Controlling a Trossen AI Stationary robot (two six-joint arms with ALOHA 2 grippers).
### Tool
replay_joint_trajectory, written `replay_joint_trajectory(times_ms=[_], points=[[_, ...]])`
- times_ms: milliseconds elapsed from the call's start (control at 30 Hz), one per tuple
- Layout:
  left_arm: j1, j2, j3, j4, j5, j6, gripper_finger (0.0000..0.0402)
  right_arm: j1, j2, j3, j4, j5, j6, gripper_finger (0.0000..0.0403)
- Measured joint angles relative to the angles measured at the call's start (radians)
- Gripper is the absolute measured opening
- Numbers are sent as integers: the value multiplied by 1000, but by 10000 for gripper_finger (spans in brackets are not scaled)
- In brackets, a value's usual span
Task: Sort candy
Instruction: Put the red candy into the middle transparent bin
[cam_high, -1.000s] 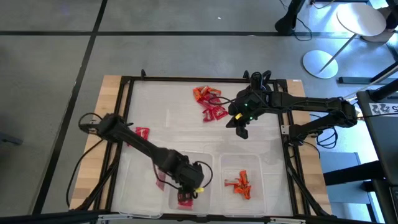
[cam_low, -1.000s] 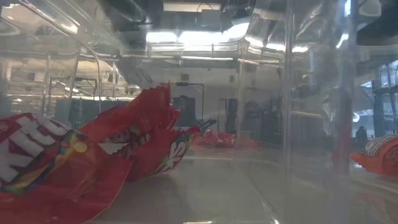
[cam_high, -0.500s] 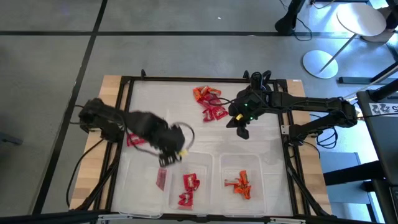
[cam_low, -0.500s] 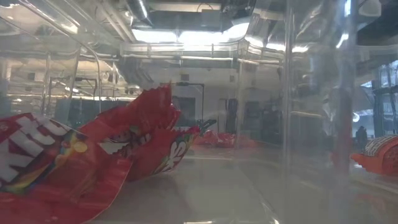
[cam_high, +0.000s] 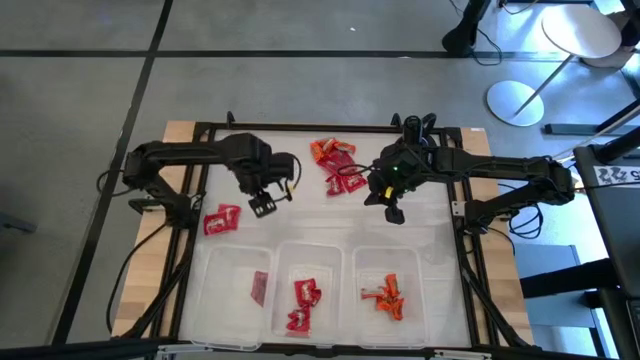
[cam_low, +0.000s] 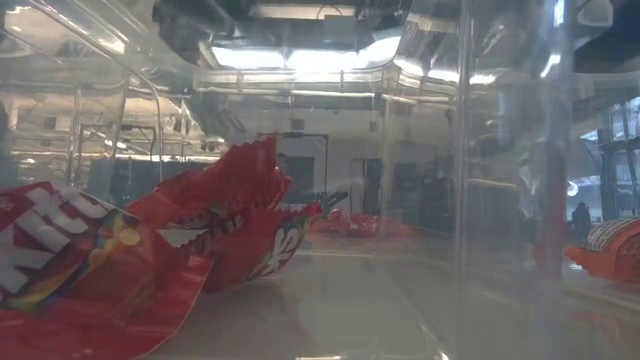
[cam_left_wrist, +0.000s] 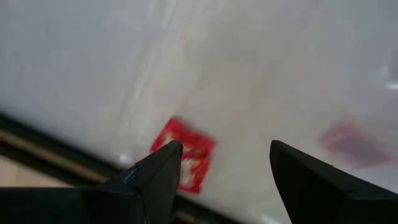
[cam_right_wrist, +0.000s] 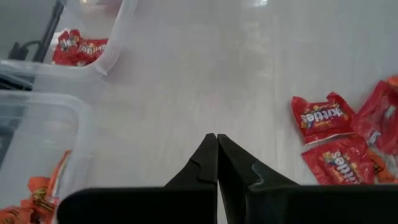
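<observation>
A heap of red candy packets (cam_high: 335, 165) lies at the far middle of the table. Two loose red packets lie flat at the left. My left gripper (cam_high: 262, 204) (cam_left_wrist: 224, 155) hangs open above the table just right of those packets, pointing down, with nothing between its fingers. My right gripper (cam_high: 392, 211) (cam_right_wrist: 217, 142) is shut and empty, slanting down over bare table near the heap; two of its packets (cam_right_wrist: 320, 115) show beside the fingers.
Three clear bins stand along the near edge: the left bin (cam_high: 240, 262) holds a flat red bar (cam_high: 259, 288), the middle bin (cam_high: 330, 258) red packets (cam_high: 300, 305) (cam_low: 120, 260), the right bin (cam_high: 415, 262) orange pieces (cam_high: 388, 296). A black frame (cam_high: 300, 127) borders the table.
My left gripper has risen out of the middle bin and swung toward the table's far left, staying open and empty. It now hangs over the table beside the loose red packets. The red packets in the middle bin lie where they were.
</observation>
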Motion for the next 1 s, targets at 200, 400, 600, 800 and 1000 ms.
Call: replay_joint_trajectory(times_ms=[200, 400, 600, 800, 1000], points=[[139, 3, -206, 56, 2, 62, 235, 0, 0, 0, 4, -1, -11, 3], [233, 3, -411, 149, 13, 24, 235, 0, 0, 0, -10, -2, -12, 3], [268, 3, -572, 183, 50, -121, 235, 0, 0, 0, -13, -2, -12, 3], [225, 3, -678, 327, 147, -261, 235, 0, 0, 0, -12, -1, -12, 3], [179, 3, -750, 415, 220, -342, 235, 0, 0, 0, -5, 26, -13, 3]])
